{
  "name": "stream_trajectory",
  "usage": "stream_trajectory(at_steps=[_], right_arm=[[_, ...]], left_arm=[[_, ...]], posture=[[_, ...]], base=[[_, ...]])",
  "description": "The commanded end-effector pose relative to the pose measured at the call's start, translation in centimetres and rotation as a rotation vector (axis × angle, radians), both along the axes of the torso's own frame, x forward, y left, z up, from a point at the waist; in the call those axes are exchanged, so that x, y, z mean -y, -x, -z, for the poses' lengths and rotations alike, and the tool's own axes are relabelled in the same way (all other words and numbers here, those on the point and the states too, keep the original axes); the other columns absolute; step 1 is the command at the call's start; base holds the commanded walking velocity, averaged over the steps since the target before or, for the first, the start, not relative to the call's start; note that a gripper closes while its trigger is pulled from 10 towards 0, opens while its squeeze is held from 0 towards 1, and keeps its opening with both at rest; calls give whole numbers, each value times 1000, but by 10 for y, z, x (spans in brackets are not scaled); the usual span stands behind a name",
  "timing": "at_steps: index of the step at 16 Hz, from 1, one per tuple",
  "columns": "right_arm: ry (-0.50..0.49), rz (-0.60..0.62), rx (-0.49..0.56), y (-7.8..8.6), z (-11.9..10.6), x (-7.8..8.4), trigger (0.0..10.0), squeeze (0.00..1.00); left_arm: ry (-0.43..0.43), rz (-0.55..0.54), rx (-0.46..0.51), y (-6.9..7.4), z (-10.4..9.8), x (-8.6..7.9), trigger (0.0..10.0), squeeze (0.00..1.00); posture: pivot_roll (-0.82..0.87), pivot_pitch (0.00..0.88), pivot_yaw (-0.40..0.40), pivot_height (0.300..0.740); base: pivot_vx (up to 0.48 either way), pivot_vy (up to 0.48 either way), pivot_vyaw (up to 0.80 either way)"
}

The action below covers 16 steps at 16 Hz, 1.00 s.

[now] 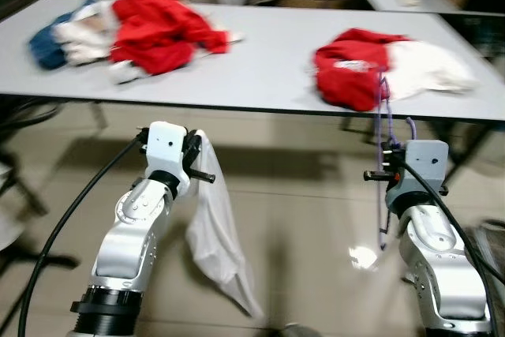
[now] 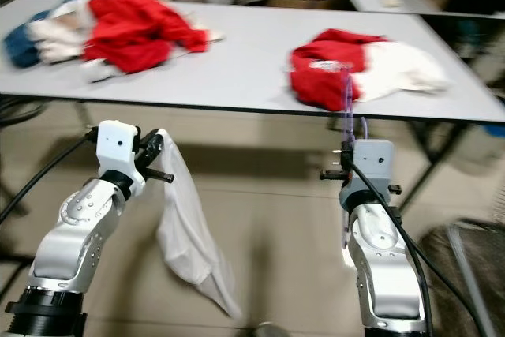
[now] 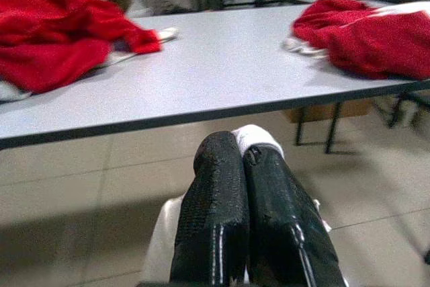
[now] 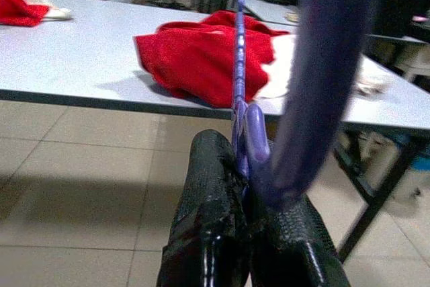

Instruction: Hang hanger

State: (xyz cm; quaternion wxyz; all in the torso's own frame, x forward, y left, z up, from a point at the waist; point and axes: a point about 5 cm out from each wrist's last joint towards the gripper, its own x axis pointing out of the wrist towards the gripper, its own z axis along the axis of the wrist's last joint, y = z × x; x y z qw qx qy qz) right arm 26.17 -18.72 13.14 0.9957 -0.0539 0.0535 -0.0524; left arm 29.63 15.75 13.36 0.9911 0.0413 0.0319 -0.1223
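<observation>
Both arms are silver with chunky rounded joints, boxy wrist blocks (left white, right grey), black cables trailing back, textured black fingers.

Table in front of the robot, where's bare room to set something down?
On the table, the widest bare patch lies between the left clothes pile and the right red and white pile. The near edge strip there is free too. Both ends are crowded.
</observation>
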Motion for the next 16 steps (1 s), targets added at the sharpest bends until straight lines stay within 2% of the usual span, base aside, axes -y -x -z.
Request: stream_trajectory(at_steps=[1, 3, 5, 6, 9, 10, 16], right_arm=[[-4, -16, 14, -2, -4, -2, 10000, 0], [-7, -55, 24, -2, -7, -5, 10000, 0], [7, -44, 34, -3, -7, -6, 10000, 0], [56, -71, 47, -4, -7, -8, 10000, 0], [10, -132, 23, -3, -6, -11, 10000, 0], [-16, -154, 24, -2, -6, -11, 10000, 0], [14, -186, 28, -3, -7, -11, 10000, 0]], left_arm=[[27, 29, 52, -2, -12, 2, 10000, 0], [46, 50, 62, -2, -15, 5, 10000, 0], [49, 52, 66, -3, -16, 6, 10000, 0], [44, 51, 77, -5, -19, 7, 10000, 0], [46, 50, 98, -8, -25, 9, 10000, 0], [53, 48, 107, -9, -28, 10, 10000, 0], [61, 40, 140, -14, -41, 12, 10000, 0]], posture=[[-127, 0, 1, 740], [-129, 0, 2, 740], [-132, 0, 1, 740], [-135, 0, -3, 740], [-137, 0, -8, 740], [-137, 0, -10, 740], [-141, 0, -10, 740]], base=[[0, 0, -800], [0, 0, -800], [246, 0, -800], [259, 0, -800], [268, 0, -800], [270, 0, 0], [304, 0, 0]])
